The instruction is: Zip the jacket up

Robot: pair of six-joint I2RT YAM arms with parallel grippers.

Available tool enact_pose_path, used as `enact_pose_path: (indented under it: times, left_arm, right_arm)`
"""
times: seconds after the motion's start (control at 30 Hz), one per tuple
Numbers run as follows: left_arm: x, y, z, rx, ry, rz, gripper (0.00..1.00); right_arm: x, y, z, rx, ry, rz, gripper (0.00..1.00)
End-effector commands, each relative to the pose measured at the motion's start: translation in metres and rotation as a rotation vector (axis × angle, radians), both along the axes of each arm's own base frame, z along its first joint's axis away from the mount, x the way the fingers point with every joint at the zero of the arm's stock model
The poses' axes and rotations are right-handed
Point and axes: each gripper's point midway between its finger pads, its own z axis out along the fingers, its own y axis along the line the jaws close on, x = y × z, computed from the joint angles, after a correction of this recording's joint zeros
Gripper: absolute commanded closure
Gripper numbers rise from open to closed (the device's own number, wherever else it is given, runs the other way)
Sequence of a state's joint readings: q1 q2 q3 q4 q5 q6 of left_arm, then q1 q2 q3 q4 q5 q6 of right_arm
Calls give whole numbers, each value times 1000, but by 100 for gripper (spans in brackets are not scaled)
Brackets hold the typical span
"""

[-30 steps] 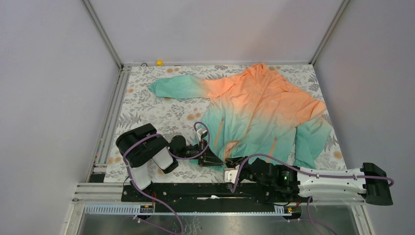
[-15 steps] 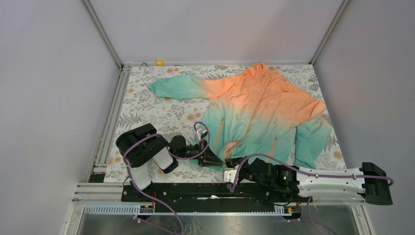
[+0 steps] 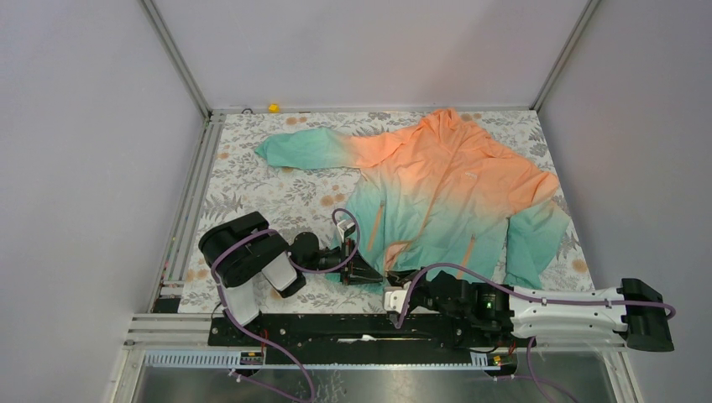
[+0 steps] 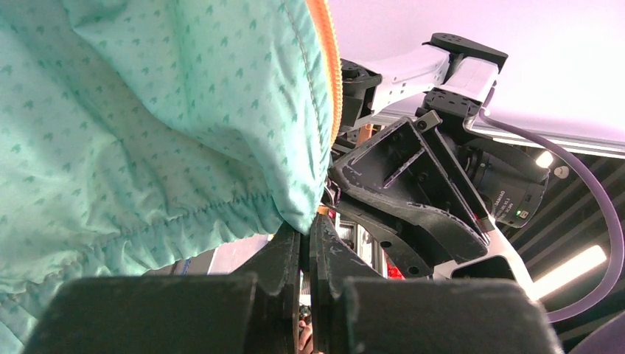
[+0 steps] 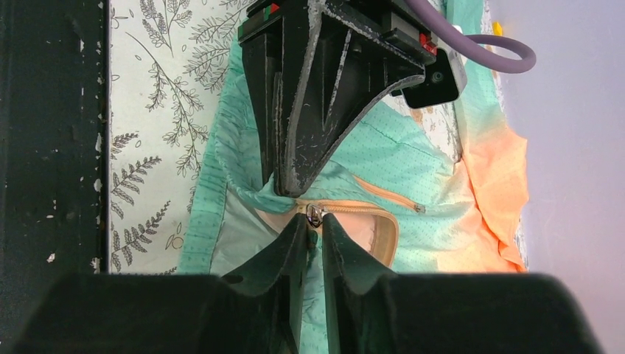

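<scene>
The jacket [image 3: 445,193] lies spread on the table, orange at the shoulders and teal at the hem, which lies toward the arms. My left gripper [image 3: 374,277] is at the hem's near edge, shut on the teal hem corner [image 4: 298,210] beside the orange front zipper [image 4: 332,66]. My right gripper [image 3: 395,284] faces it tip to tip. In the right wrist view its fingertips [image 5: 314,221] are closed on the silver zipper pull [image 5: 314,214] at the bottom of the zipper, with the left gripper [image 5: 284,188] just beyond.
A floral cloth [image 3: 269,193] covers the table. A small yellow object [image 3: 273,107] sits at the back edge. Metal frame rails [image 3: 189,210] run along the left side and the walls stand close on three sides.
</scene>
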State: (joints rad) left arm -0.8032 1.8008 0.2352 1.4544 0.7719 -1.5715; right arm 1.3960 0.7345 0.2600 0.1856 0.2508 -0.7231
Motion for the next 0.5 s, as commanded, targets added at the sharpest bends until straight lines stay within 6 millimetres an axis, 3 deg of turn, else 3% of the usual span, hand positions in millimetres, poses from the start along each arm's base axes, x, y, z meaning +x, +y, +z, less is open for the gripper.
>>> enact_pose_path:
  times: [0.0,0.47]
  left_arm:
    - [-3,0,33,-126,-123,-10,100]
    - [-6,-3,33,-126,-121,-16,100]
  right_arm:
    - [4,5,12,50,-16,-29,82]
    - [4,7,11,52,-15,-26,75]
